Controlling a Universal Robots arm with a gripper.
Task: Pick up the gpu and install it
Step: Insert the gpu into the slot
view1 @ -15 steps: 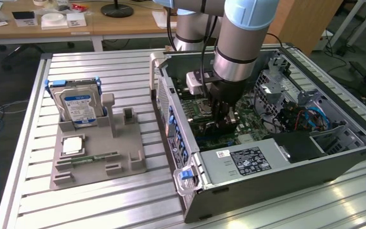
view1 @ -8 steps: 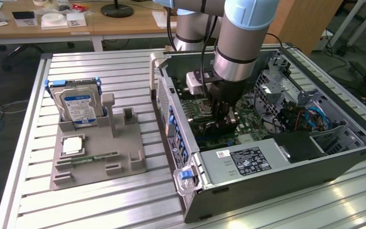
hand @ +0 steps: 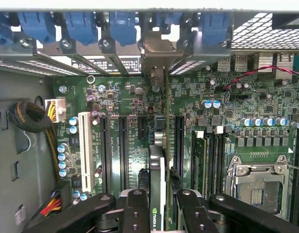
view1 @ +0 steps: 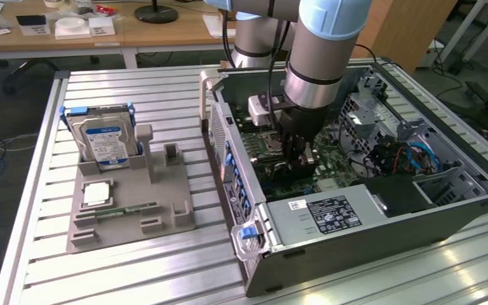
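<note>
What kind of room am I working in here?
Probably a robotics lab or workshop: an open computer case lies on a slatted metal bench, a grey parts holder beside it, and wooden desks behind.

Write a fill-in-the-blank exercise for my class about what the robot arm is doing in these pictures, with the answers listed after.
1. The hand grips the graphics card by its ____.
2. The card is held edge-on above the green ____ inside the open computer case.
3. On the grey holder beside the case, the hard drive stands ____.
4. The row of clips along the case's back wall is coloured ____.

Answers: top edge; motherboard; upright; blue
</note>
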